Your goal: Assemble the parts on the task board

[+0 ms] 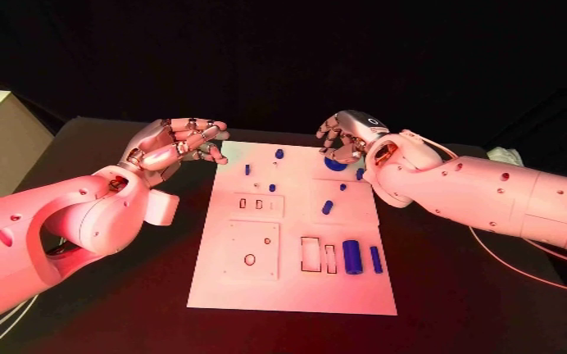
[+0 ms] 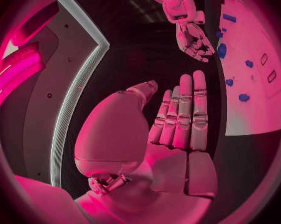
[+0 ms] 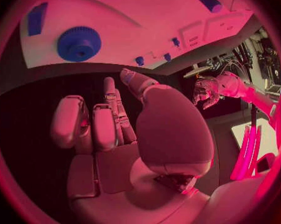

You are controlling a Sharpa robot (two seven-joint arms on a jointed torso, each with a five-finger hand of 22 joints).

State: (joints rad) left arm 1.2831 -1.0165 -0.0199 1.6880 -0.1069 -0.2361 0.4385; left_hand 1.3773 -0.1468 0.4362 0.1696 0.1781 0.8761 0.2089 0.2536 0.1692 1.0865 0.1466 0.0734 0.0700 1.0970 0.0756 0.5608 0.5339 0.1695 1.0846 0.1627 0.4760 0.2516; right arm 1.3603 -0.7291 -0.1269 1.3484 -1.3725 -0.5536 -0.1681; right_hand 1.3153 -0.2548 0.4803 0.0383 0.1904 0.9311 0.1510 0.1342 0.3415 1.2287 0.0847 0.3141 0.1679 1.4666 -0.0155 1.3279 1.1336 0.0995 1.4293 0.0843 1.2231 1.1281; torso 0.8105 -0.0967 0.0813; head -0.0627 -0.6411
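- The task board point(image 1: 296, 288) is a plain white plate, without pattern, on the black table point(image 1: 473, 305).
- The parts are blue: a round ridged disc point(image 1: 336, 163) at the board's 1 o'clock, a long cylinder point(image 1: 351, 251) at 4 o'clock, and a thin bar point(image 1: 376, 259) just beside it.
- Small blue pegs point(image 1: 278, 154) dot the board near 12 o'clock.
- The left hand point(image 1: 177, 147) and right hand point(image 1: 345, 135) are silver metal.
- Both arms point(image 1: 473, 190) are white with small dark dots.
- Thin dark outlines mark the rectangular slots point(image 1: 310, 254) on the board.
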